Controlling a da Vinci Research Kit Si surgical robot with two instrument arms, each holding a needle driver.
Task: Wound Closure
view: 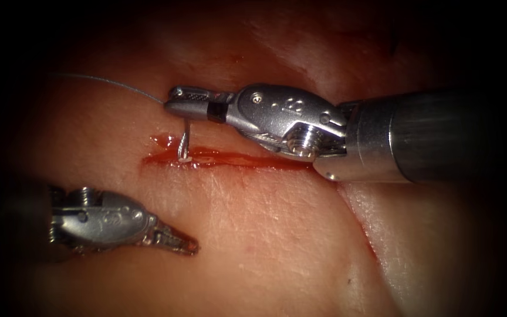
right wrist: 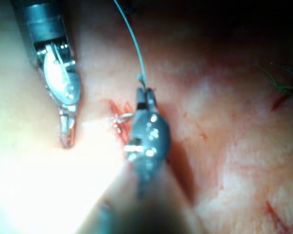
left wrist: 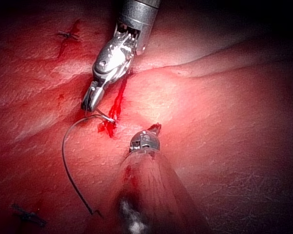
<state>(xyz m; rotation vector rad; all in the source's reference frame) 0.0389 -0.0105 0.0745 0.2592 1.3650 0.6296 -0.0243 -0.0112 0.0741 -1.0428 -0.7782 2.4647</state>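
Right tool (view: 174,105) comes in from the right, jaws clamped on the thread. Doubled thread hangs straight below the jaw tips and its lower end meets the tissue (view: 277,235) at the left end of the cut (view: 230,159), in the red fluid (view: 206,157). Cannot tell how deep it sits; only a short stretch of doubled thread is exposed between jaws and tissue. In the left wrist view the same tool (left wrist: 89,103) grips at the cut's end with the thread running from its tips to the tissue.

Thread (view: 107,85) leaves the right tool's jaws and runs up and away to the left over the tissue; in the left wrist view it curves off in a long arc (left wrist: 68,165).

Left tool (view: 186,243) sits well below the cut, on its left end's side, well apart from the thread. Jaws together, holding nothing, tips pointing right, close over the tissue.

Right wrist view: right tool (right wrist: 145,95) with thread (right wrist: 134,44) exiting its tips, left tool (right wrist: 67,131) beside it, jaws closed.
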